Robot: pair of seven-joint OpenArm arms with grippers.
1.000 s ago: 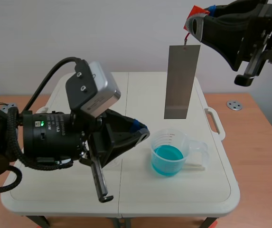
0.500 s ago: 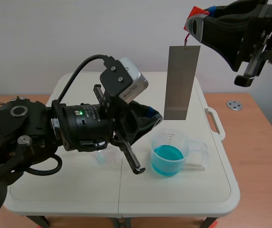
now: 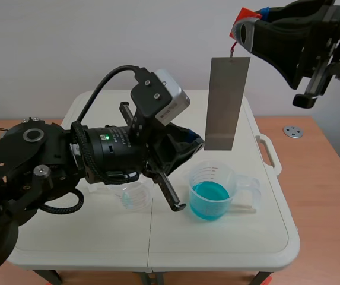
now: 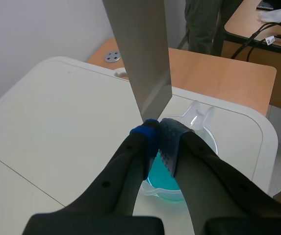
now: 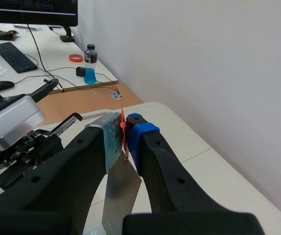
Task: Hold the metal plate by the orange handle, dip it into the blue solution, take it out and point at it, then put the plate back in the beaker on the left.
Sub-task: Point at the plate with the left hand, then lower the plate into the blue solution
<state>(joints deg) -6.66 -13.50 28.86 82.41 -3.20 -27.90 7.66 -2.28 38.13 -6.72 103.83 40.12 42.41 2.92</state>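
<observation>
We are seeing one metal plate (image 3: 227, 101) hanging upright over the tabletop's (image 3: 98, 231) right half, above one beaker of blue solution (image 3: 212, 191). Our right gripper (image 3: 242, 28) is clamping its one orange handle (image 3: 245, 13). Our left gripper (image 3: 191, 140), fingers pressed together on nothing, is pointing just beside the plate's lower corner. One empty beaker (image 3: 133, 196) is standing near the tabletop's middle. The graduation marks (image 3: 211, 172) are too small to read.
</observation>
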